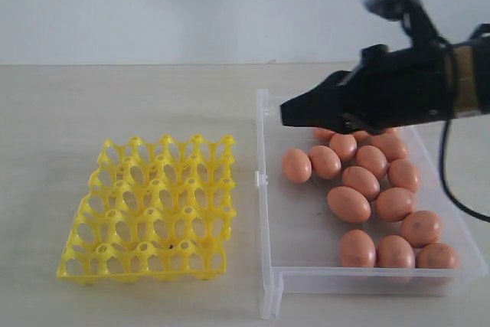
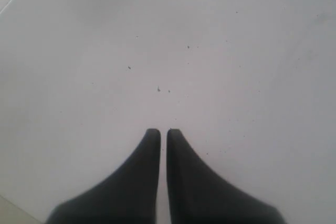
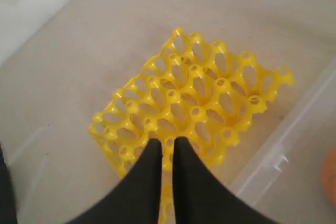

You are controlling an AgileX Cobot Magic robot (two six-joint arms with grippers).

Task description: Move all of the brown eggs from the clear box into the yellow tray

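Several brown eggs (image 1: 349,204) lie clustered in the right half of the clear box (image 1: 269,281) on the table's right side. The yellow tray (image 1: 153,204) sits left of the box with every cup bare; the right wrist view also shows the yellow tray (image 3: 194,98). My right gripper (image 1: 285,115) hangs above the box's far left part, shut with nothing between its fingers, tips pointing toward the tray. In its wrist view my right gripper (image 3: 167,141) has the tray beyond it. My left gripper (image 2: 163,131) is shut and empty facing the bare pale wall, outside the exterior view.
The beige tabletop (image 1: 115,105) stretches around tray and box, with a pale wall (image 1: 191,5) behind. A black cable (image 1: 452,181) hangs from the right arm over the box's right side. One egg edge (image 3: 331,182) shows in the right wrist view.
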